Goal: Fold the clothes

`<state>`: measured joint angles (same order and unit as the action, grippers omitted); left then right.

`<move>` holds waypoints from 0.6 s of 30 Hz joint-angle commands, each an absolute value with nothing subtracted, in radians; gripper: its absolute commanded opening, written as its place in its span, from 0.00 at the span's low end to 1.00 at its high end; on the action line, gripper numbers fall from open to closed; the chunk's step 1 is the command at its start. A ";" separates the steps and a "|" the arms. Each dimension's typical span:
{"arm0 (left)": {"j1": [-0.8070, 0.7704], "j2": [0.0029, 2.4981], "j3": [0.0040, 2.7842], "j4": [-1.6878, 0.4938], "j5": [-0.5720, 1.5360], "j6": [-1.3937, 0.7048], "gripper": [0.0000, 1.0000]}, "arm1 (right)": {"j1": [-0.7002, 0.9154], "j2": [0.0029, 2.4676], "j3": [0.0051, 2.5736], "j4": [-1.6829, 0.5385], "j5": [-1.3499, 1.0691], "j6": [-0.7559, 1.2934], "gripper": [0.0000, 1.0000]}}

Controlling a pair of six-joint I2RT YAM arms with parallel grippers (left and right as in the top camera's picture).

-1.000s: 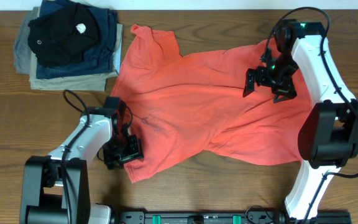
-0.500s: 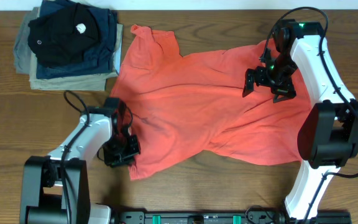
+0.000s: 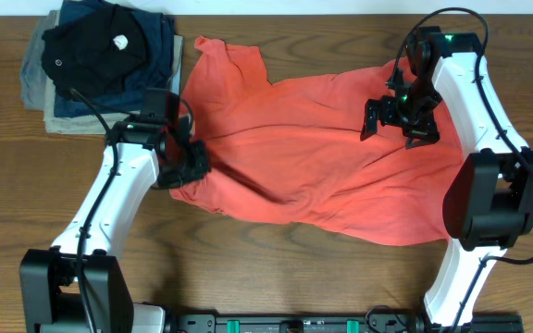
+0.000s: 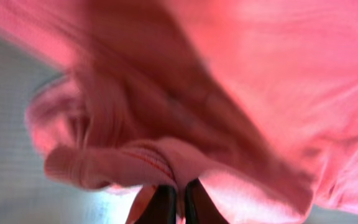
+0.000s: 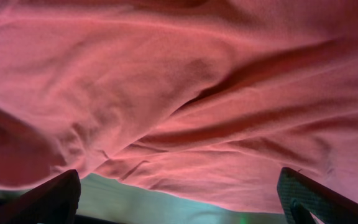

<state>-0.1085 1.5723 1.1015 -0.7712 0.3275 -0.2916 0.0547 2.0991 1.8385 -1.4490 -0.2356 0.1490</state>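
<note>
The clothes, a coral-red T-shirt, lie crumpled across the middle of the table. My left gripper is shut on the shirt's lower-left hem and holds that corner bunched up near the shirt's left side. In the left wrist view the black fingertips pinch a ribbed fold of red cloth, with my left gripper at the bottom edge. My right gripper hovers open over the shirt's upper right part. In the right wrist view its fingers stand wide apart with nothing between them, above the red cloth.
A stack of folded black, navy and khaki garments sits at the far left corner, just behind my left arm. Bare wooden table lies in front of the shirt.
My left gripper has shut on the shirt's lower-left corner and carried it away from the front edge towards the far left, folding that part over. The right arm has stayed put.
</note>
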 commanded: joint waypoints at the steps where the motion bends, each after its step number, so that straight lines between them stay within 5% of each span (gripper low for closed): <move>1: -0.108 1.562 1.117 -0.677 0.321 -0.292 0.06 | 0.060 2.082 1.835 -1.447 -0.235 0.160 0.99; 8: -0.108 1.568 1.117 -0.429 0.211 -0.293 0.11 | 0.060 2.082 1.834 -1.448 -0.235 0.160 0.99; 10: -0.108 1.570 1.117 -0.410 0.171 -0.293 0.40 | 0.060 2.082 1.830 -1.447 -0.235 0.160 0.99; 13: -0.108 1.571 1.117 -0.410 0.120 -0.292 1.00 | 0.060 2.082 1.816 -1.438 -0.235 0.160 0.99; 18: -0.107 1.557 1.117 -0.493 0.113 -0.288 0.98 | 0.060 2.082 1.760 -1.411 -0.235 0.160 0.99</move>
